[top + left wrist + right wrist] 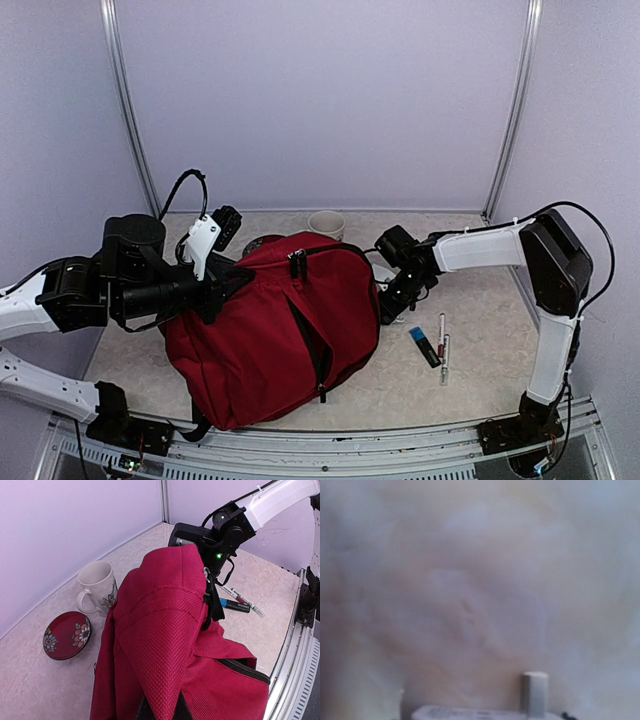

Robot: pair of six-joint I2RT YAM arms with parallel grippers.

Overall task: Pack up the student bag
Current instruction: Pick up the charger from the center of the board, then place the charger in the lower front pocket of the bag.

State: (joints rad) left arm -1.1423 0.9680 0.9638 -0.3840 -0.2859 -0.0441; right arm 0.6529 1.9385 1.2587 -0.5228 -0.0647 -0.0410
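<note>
Large dark-red fabric student bag [270,330] slumps between both arms. The left gripper [222,290] pinches a raised fold on the bag's left flank. The right gripper [385,300] sits at its right edge, jaws partly open. Best practice: hold the fold high to widen the black-zippered opening [312,345] before loading the slim pens [443,345] right of the bag.

- A robot lab booth.
- Plain lavender walls [320,100] joined by metal posts [125,110].
- Two robot arms [555,260] bolted to a rail [350,455] at the table's [470,395] near edge.

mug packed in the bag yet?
No, the mug stands on the table beside the red dish, outside the student bag.
</note>
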